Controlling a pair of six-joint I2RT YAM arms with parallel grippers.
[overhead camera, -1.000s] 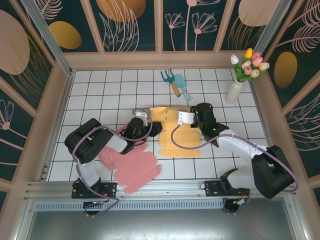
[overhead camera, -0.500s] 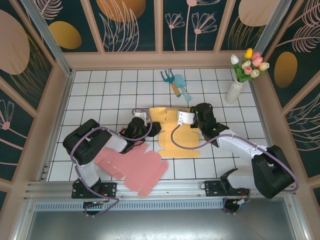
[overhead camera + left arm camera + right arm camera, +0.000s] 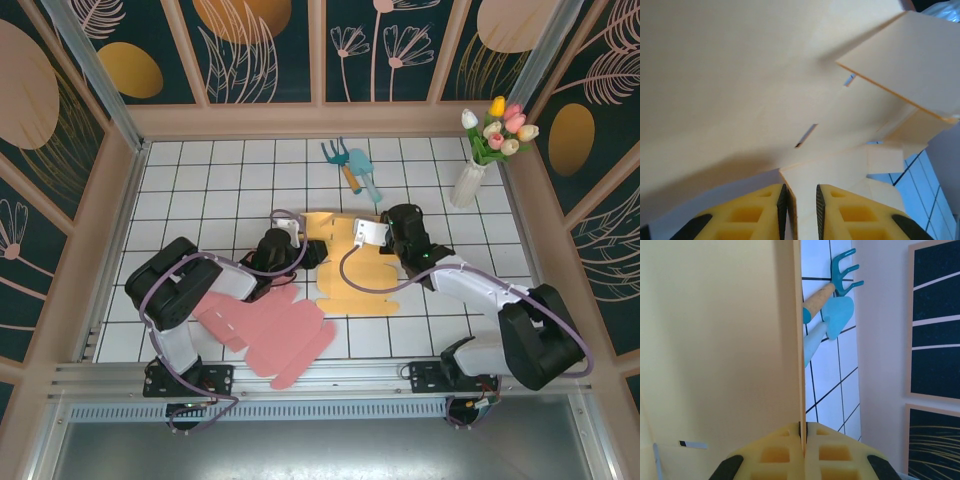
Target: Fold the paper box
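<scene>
**A:** Where does the task's thing lie from the arms?

**B:** Past the pink blank (image 3: 270, 335) nearest the bases, the yellow box blank (image 3: 355, 285) lies mid-table. Its long axis runs away from the bases, and it sits between the two grippers.

**A:** Which arm is nearer?

**B:** Both are at it. The left gripper (image 3: 799, 205) meets its left edge, jaws narrowed either side of a small tab. Whether they actually pinch the tab cannot be told.

**A:** And the other?

**B:** The right gripper (image 3: 802, 440) is clamped tight on a panel at the far right side, seen edge-on rising from the pads. Beyond it lies the trowel (image 3: 839, 315), apart from the blank. The next fold probably hinges on that panel swinging leftward, towards the left gripper.
</scene>
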